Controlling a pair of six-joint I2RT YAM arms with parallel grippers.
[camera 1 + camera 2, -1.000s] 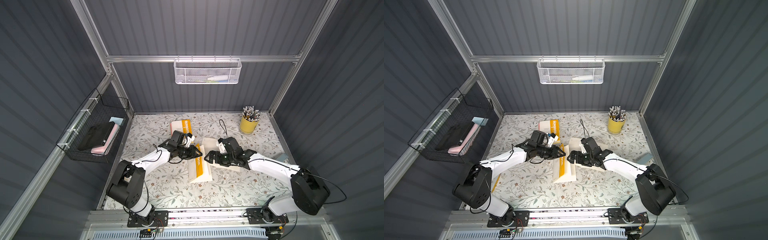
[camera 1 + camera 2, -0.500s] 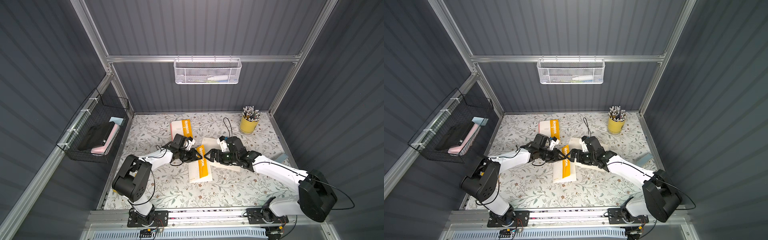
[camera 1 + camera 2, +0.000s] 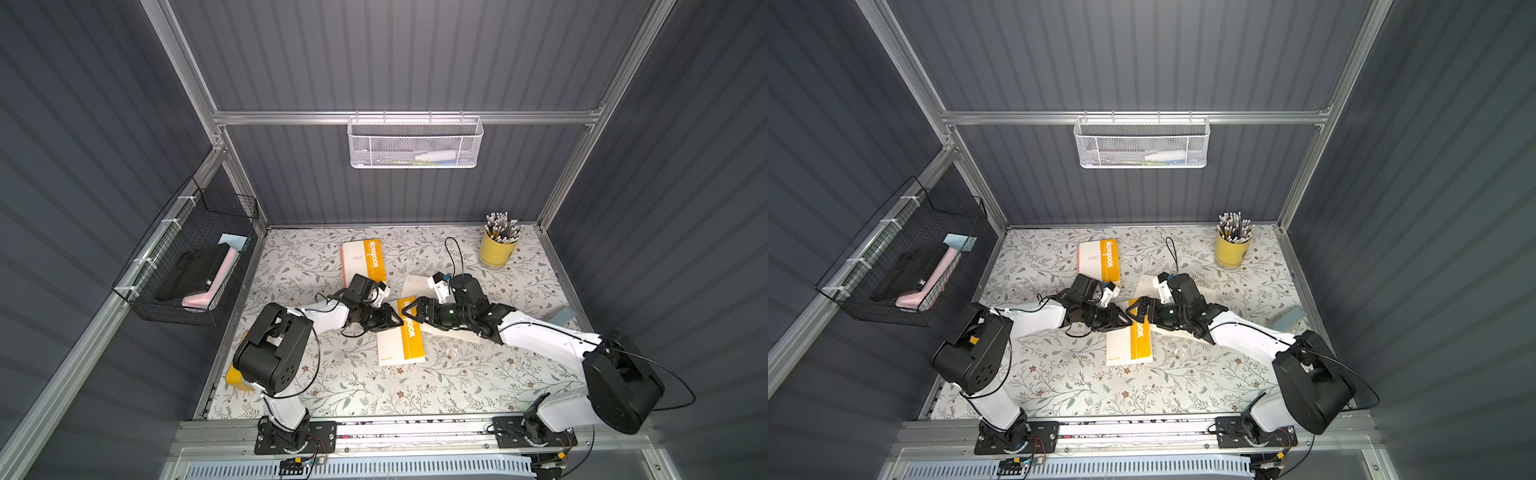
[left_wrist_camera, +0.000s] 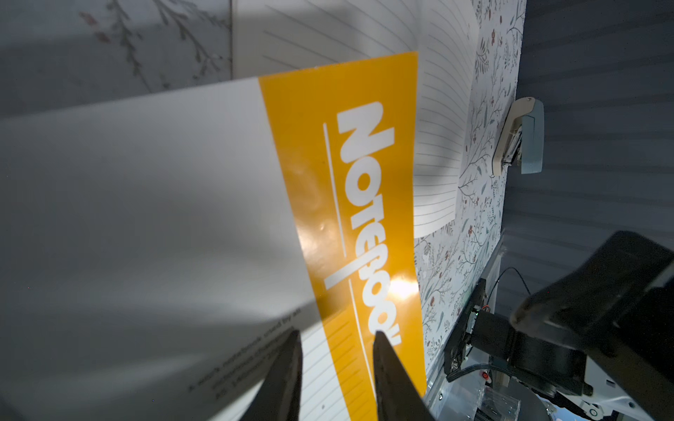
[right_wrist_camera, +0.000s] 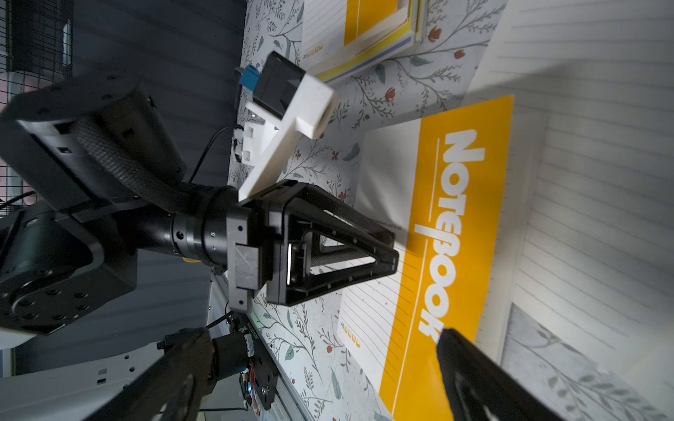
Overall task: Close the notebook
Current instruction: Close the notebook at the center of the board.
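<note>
The notebook (image 3: 401, 334) (image 3: 1133, 336) lies mid-table with its white cover and yellow band facing up. Separate lined paper shows beyond the yellow edge, under my right arm. My left gripper (image 3: 395, 322) (image 4: 335, 337) is low at the cover's left side. Its fingers stand a little apart over the cover face (image 4: 219, 200) and hold nothing. My right gripper (image 3: 409, 311) (image 5: 321, 350) faces it from the right, open wide above the yellow band (image 5: 463, 218). In the right wrist view the left gripper (image 5: 390, 251) sits over the cover's white part.
A second, closed notebook (image 3: 363, 259) lies behind the left arm. A yellow cup of pencils (image 3: 496, 249) stands at the back right. A blue-and-beige stapler (image 3: 561, 316) lies by the right wall. A wire basket (image 3: 191, 266) hangs on the left wall and a white mesh basket (image 3: 415, 143) on the back wall.
My left arm has dropped low and reached in toward the notebook's cover. My right gripper has shifted slightly left over the yellow band, which now shows more fully.
</note>
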